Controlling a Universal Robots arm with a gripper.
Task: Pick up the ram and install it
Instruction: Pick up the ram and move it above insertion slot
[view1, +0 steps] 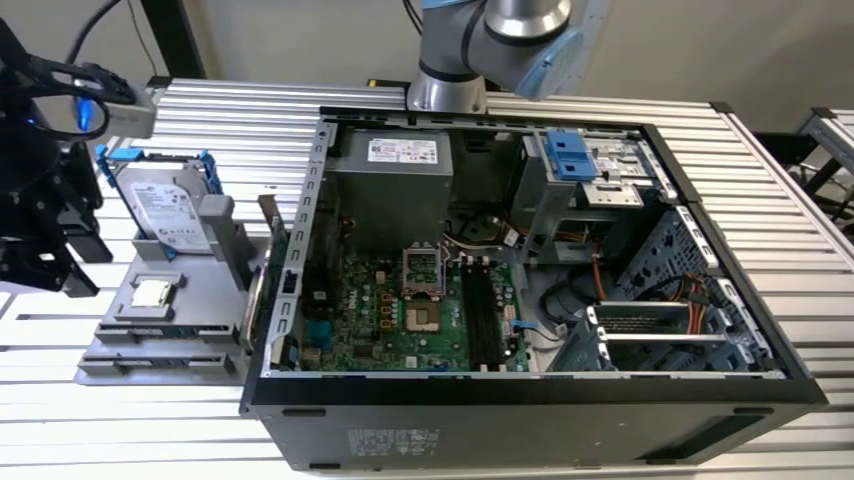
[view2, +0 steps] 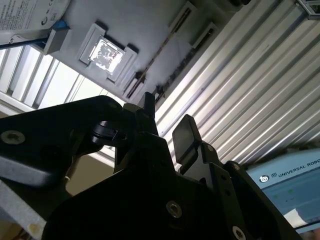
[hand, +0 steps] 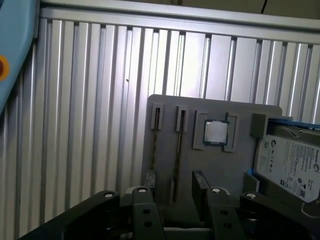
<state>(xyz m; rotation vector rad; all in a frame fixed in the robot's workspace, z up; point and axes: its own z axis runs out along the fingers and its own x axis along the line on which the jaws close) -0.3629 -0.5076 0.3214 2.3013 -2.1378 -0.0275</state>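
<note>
In the exterior view the gripper (view1: 54, 250) hangs left of the tray (view1: 220, 365), away from the case (view1: 534, 410). In the second wrist view its fingers (view2: 186, 132) are spread apart. In the first wrist view the ram (hand: 178, 150) sits on edge in a tray slot, with the other stick and the processor around.

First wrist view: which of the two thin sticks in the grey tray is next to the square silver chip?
The ram in the slot beside the processor; the other stick sits one slot farther away.
</note>
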